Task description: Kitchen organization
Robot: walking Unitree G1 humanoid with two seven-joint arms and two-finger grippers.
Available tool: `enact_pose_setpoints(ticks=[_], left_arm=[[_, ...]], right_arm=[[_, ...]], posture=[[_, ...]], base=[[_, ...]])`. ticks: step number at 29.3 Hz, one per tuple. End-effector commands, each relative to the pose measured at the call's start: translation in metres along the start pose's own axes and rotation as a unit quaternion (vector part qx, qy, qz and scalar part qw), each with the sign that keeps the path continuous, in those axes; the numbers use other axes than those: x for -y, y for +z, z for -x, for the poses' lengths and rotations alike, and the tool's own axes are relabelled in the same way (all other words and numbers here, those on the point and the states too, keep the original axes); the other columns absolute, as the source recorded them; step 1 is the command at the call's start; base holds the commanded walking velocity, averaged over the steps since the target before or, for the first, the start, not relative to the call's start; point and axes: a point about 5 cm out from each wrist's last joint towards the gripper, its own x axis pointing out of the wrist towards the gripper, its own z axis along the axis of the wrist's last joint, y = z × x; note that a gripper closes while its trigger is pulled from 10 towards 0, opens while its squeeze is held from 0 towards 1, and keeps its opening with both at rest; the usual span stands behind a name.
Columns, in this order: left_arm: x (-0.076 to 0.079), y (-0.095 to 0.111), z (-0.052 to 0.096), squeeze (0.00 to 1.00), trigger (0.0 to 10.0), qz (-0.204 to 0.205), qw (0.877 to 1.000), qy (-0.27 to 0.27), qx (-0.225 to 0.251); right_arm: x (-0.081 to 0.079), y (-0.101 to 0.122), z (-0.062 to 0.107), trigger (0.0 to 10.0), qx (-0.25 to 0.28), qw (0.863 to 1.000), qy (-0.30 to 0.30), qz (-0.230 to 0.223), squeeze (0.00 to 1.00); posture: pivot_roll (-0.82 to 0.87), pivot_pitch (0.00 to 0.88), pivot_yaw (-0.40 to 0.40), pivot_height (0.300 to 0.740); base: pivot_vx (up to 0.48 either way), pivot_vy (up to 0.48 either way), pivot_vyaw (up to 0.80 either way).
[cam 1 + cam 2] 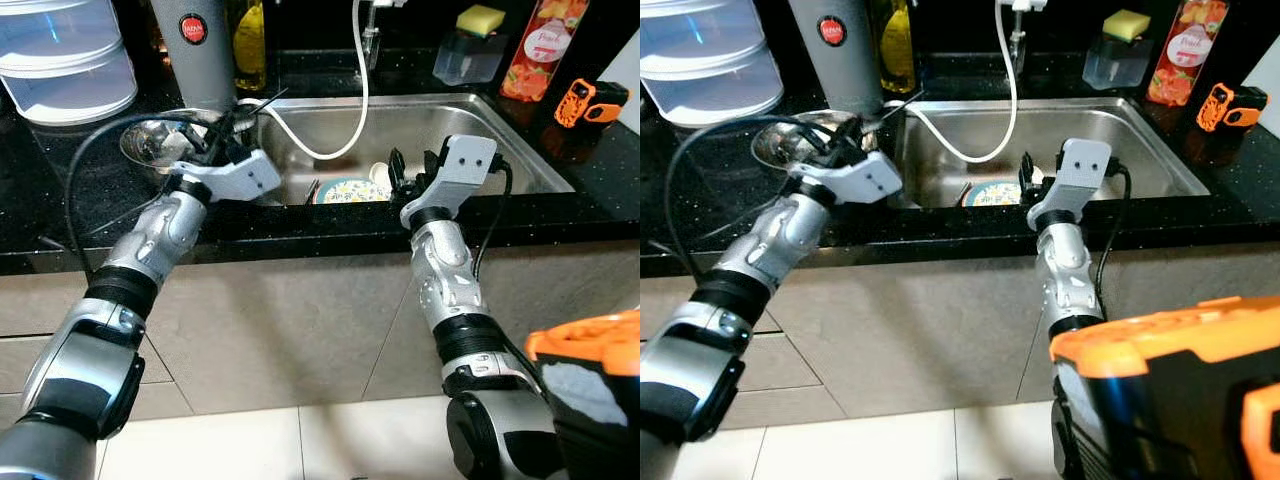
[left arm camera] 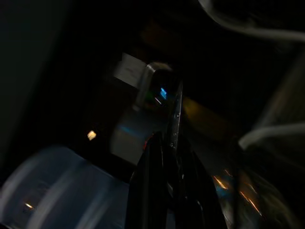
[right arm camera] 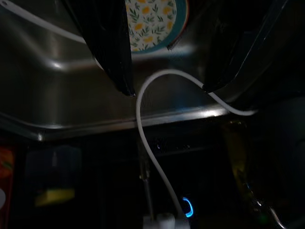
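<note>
From the left eye view, the left hand (image 1: 228,128) hangs over a shiny metal bowl (image 1: 160,140) on the black stone surface (image 1: 60,190), its fingers pinched on a thin silver utensil (image 1: 262,103). The right hand (image 1: 410,172) hovers above the steel sink (image 1: 470,130), near a round flowered plate (image 1: 352,190). In the left wrist view, the black fingers (image 2: 157,181) grip the utensil. In the right wrist view, the fingers (image 3: 112,43) are spread wide, with the plate and a white hose (image 3: 147,138) between them.
</note>
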Motion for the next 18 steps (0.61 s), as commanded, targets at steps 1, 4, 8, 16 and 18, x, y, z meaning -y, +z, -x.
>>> enact_pose_setpoints(ticks=[1, 4, 8, 16, 18], left_arm=[[-0.02, 0.02, -0.008, 0.0, 10.0, 0.019, 0.997, 0.05, 0.059], [-0.024, 0.031, -0.013, 0.0, 10.0, 0.054, 0.993, 0.062, 0.079], [-0.032, 0.057, -0.024, 0.0, 10.0, 0.203, 0.971, 0.085, 0.096], [-0.014, 0.104, -0.032, 0.0, 10.0, 0.411, 0.904, 0.052, 0.102], [-0.007, 0.11, -0.03, 0.0, 10.0, 0.451, 0.887, 0.04, 0.093]], right_arm=[[-0.015, 0.01, -0.001, 10.0, 0.024, 0.998, 0.047, -0.019, 0.0], [-0.026, 0.015, 0.001, 10.0, 0.038, 0.996, 0.081, -0.001, 0.0], [-0.054, 0.019, 0.009, 10.0, 0.066, 0.98, 0.167, 0.086, 0.0], [-0.082, 0.019, 0.017, 10.0, 0.086, 0.963, 0.208, 0.15, 0.0], [-0.082, 0.017, 0.017, 10.0, 0.08, 0.964, 0.204, 0.149, 0.0]], posture=[[0.07, 0.0, -0.005, 0.74], [0.08, 0.0, -0.006, 0.74], [0.07, 0.0, -0.008, 0.74], [0.07, 0.0, -0.004, 0.74], [0.07, 0.0, -0.002, 0.74]], base=[[0.0, 0.0, 0.0], [0.0, 0.0, 0.0], [0.0, 0.0, 0.0], [0.0, 0.0, 0.0], [0.0, 0.0, 0.0]])
